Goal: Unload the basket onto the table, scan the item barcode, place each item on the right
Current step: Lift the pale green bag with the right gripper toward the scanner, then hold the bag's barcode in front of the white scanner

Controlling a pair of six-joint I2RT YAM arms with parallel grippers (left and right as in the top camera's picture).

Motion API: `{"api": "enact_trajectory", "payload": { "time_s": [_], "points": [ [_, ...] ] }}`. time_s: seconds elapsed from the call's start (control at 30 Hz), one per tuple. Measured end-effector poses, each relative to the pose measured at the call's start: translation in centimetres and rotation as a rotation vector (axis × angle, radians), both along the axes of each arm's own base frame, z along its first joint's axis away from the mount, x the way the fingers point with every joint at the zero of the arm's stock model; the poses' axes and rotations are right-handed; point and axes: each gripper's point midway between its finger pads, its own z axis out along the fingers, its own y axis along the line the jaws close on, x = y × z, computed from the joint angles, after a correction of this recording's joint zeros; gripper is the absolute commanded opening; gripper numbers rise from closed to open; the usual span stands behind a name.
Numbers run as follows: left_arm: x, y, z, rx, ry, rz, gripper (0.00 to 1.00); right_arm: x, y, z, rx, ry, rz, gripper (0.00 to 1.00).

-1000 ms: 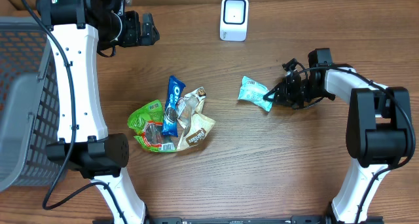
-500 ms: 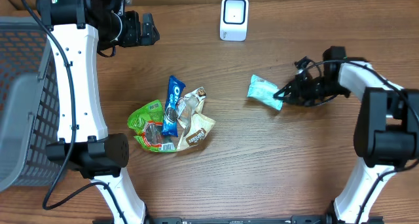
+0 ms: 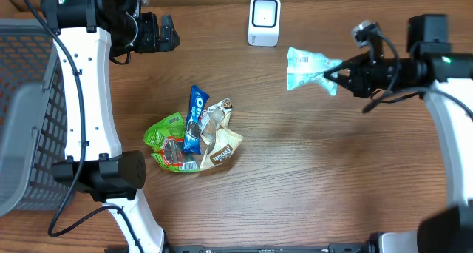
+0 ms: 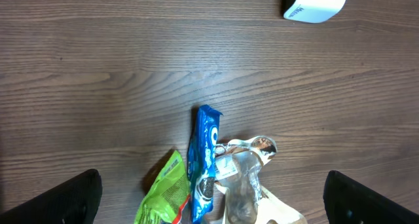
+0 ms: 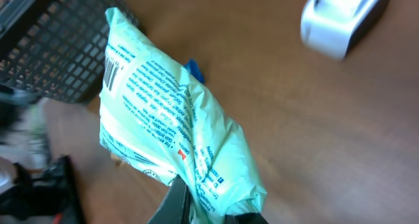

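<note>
right gripper [image 3: 338, 75] aloft, pointing toward scanner [image 3: 264, 21] | pinching mint packet [image 3: 307, 68] | left gripper [image 3: 171, 33] pointing steeply down, spread wide

A crinkled mint-green packet [image 3: 306, 68], printed side showing, is apparently held aloft near the white scanner [image 3: 264, 21].

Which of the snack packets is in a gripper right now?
The mint-green packet, pinched at one end by the right gripper, right of the white scanner. The blue packet, green packet and beige packet lie piled mid-table, untouched.
</note>
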Motion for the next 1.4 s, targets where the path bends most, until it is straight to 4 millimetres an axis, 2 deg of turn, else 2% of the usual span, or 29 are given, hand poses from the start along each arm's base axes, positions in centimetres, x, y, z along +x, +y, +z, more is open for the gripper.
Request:
{"api": "enact_trajectory", "payload": {
  "time_s": [0.13, 0.23, 0.67, 0.9, 1.03, 1.23, 1.4],
  "points": [
    [0.0, 0.0, 0.0, 0.0, 0.0, 0.0, 1.0, -0.7, 0.1, 3.6, -0.005, -0.136, -0.004, 0.04],
    [0.0, 0.0, 0.0, 0.0, 0.0, 0.0, 1.0, -1.0, 0.1, 4.9, 0.003, -0.17, -0.018, 0.04],
    [0.0, 0.0, 0.0, 0.0, 0.0, 0.0, 1.0, 0.5, -0.3, 4.9, 0.038, -0.093, -0.126, 0.04],
    [0.0, 0.0, 0.0, 0.0, 0.0, 0.0, 1.0, 4.3, -1.2, 4.9, -0.129, -0.236, -0.258, 0.04],
    [0.0, 0.0, 0.0, 0.0, 0.0, 0.0, 1.0, 8.0, 0.3, 5.3, -0.287, -0.397, -0.377, 0.04],
    [0.0, 0.0, 0.0, 0.0, 0.0, 0.0, 1.0, 12.0, 1.9, 6.8, -0.44, -0.608, -0.548, 0.04],
    [0.0, 0.0, 0.0, 0.0, 0.0, 0.0, 1.0, 14.6, 2.8, 5.2, -0.595, -0.702, -0.601, 0.04]
  ]
}}
